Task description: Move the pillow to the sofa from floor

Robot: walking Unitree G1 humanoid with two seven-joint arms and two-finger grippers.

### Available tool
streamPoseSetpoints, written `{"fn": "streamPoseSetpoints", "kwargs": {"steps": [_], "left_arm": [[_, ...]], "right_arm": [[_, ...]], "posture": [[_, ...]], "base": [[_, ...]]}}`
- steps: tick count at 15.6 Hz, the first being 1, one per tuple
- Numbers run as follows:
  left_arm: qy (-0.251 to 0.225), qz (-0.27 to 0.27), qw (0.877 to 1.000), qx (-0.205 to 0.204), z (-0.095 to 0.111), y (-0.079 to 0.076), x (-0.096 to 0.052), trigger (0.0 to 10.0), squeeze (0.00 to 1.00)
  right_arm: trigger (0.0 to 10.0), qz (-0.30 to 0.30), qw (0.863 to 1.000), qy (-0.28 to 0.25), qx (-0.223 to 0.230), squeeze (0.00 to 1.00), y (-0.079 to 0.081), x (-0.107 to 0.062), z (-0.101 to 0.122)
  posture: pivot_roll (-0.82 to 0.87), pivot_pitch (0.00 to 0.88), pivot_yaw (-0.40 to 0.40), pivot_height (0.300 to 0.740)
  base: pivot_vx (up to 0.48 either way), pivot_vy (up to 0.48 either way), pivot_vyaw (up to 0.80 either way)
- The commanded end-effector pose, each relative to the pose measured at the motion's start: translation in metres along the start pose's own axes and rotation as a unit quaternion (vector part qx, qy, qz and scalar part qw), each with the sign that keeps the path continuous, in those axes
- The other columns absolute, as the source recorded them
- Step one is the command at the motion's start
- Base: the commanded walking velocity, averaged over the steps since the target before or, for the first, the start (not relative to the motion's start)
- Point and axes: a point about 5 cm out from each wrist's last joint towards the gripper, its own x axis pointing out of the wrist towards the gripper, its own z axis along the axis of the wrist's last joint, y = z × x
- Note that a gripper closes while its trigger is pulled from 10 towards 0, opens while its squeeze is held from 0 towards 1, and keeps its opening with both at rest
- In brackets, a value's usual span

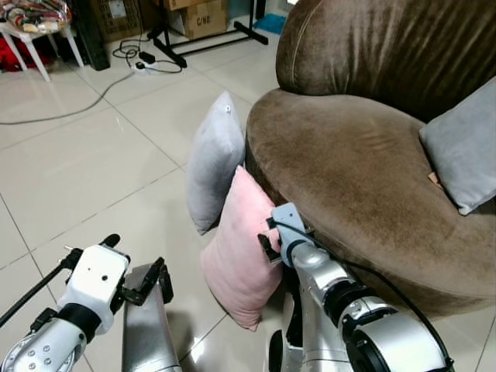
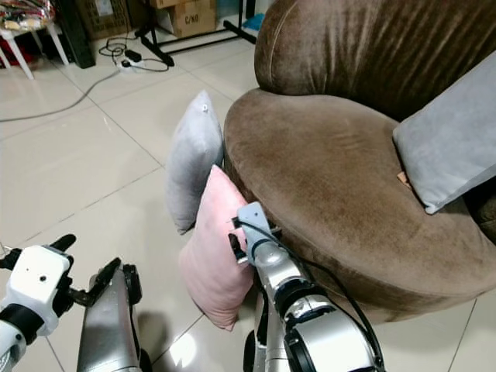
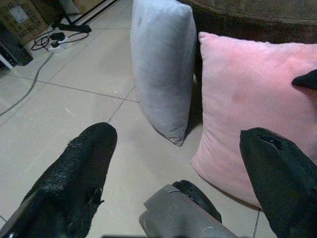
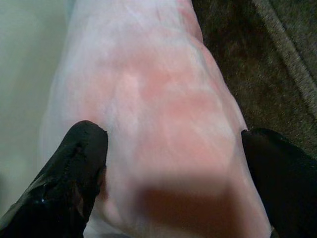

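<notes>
A pink pillow (image 1: 236, 260) stands on its edge on the tiled floor, leaning against the front of the brown sofa (image 1: 349, 163). A grey pillow (image 1: 213, 159) leans beside it, further from me. My right gripper (image 4: 171, 144) is at the pink pillow's upper edge, open, with one black finger (image 4: 74, 158) on each side of the pillow. My left gripper (image 3: 173, 144) hangs low at the left, open and empty, pointing toward both pillows from a short distance.
A grey cushion (image 1: 465, 147) rests on the sofa seat at the right. Behind, a power strip with cables (image 1: 143, 62), a black stand base (image 1: 201, 43), a cardboard box (image 1: 201, 19) and a white stool (image 1: 31, 39) sit on the floor.
</notes>
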Motion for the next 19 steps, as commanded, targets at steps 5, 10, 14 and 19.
{"fn": "streamPoseSetpoints", "kwargs": {"steps": [5,10,14,19], "left_arm": [[0.03,-0.051,0.998,-0.01,-0.004,-0.01,-0.015,10.0,0.0],[0.041,-0.084,0.995,-0.024,-0.005,-0.018,-0.019,10.0,0.0],[0.044,-0.088,0.995,-0.024,-0.006,-0.018,-0.019,10.0,0.0],[0.044,-0.095,0.994,-0.023,-0.006,-0.018,-0.018,10.0,0.0]], "right_arm": [[1.0,0.002,0.997,0.076,-0.034,0.0,0.003,-0.002,-0.021],[0.0,0.039,0.997,0.067,-0.027,0.0,0.013,-0.001,-0.015],[0.0,0.056,0.996,0.06,-0.023,0.0,0.018,-0.001,-0.011],[0.0,0.065,0.996,0.059,-0.02,0.0,0.019,-0.001,-0.011]], "posture": [[0.06,0.147,-0.065,0.41],[0.06,0.14,-0.073,0.41],[0.06,0.132,-0.075,0.41],[0.06,0.119,-0.068,0.41]], "base": [[0.0,0.0,0.0],[0.0,0.0,0.0],[0.0,0.0,0.0],[0.0,0.0,0.0]]}}
